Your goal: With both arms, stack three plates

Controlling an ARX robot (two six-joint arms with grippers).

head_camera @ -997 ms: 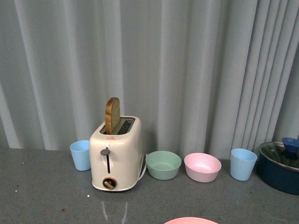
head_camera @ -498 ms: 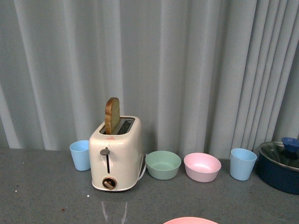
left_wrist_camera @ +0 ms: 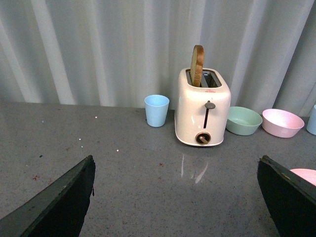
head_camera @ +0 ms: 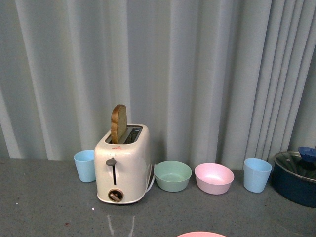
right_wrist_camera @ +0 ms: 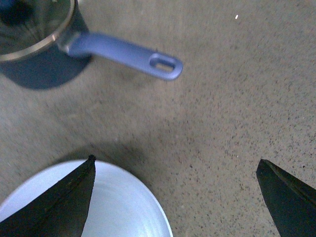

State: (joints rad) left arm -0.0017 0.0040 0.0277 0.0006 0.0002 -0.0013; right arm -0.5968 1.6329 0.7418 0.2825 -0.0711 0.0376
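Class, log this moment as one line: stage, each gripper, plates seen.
stage: no plate held; left gripper: open; right gripper: open near light blue plate; pink plate: on table

The grey tabletop lies open in front of the back row — blue cup, toaster, green bowl, pink bowl, second cup, pot — while the pot's handle juts out near the light blue plate.

Soft, even light; shadow beside the blue plate (that view blurry).
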